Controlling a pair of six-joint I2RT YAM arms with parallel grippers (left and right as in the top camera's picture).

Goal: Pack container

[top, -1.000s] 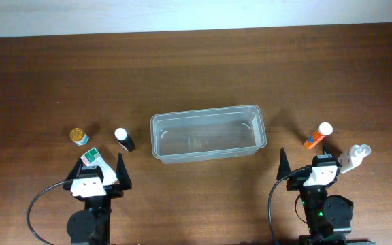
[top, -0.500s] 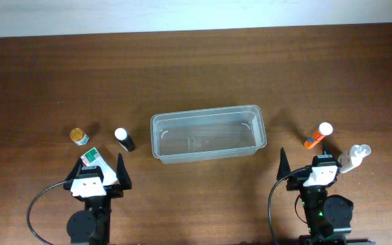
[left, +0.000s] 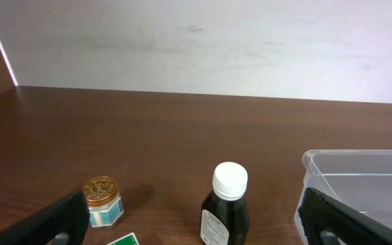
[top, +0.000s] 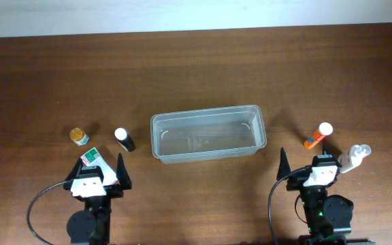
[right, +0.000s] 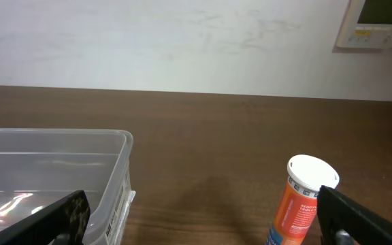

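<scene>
The container (top: pixel 207 133), a clear plastic tub, stands empty at the table's middle; it also shows in the left wrist view (left: pixel 359 184) and the right wrist view (right: pixel 46 170). My left gripper (top: pixel 95 167) is open and empty at the front left (left: pixel 196 228). Ahead of it stand a dark bottle with a white cap (top: pixel 124 139) (left: pixel 225 207), a small gold-lidded jar (top: pixel 79 136) (left: pixel 103 201) and a green-and-white box (top: pixel 94 158). My right gripper (top: pixel 314 165) is open and empty (right: pixel 206 224). An orange tube with a white cap (top: pixel 318 135) (right: pixel 299 201) stands ahead of it, to the right.
A clear bottle with a pale cap (top: pixel 354 158) lies tilted beside the right gripper's outer side. A white wall runs along the table's far edge (top: pixel 196 30). Bare wood lies between the tub and the orange tube.
</scene>
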